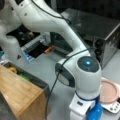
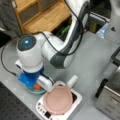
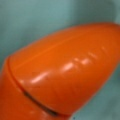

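Note:
An orange toy carrot (image 3: 62, 72) fills the wrist view, very close to the camera, lying on a teal surface (image 3: 37, 20). In a front view my gripper (image 2: 35, 84) reaches straight down into a shallow teal bowl (image 2: 33, 91), where a bit of the orange carrot (image 2: 37, 86) shows beneath the blue hand. Its fingers are hidden by the hand and wrist. In a front view the gripper (image 1: 87, 115) sits at the bottom edge, cut off, beside the pink plate (image 1: 108, 90).
A pink plate (image 2: 58, 100) rests on a white device with buttons (image 2: 76, 100), just right of the bowl. A metal toaster oven (image 1: 100, 30) stands behind. A wooden shelf unit (image 1: 17, 92) holding green and yellow items is on the grey table (image 2: 92, 57).

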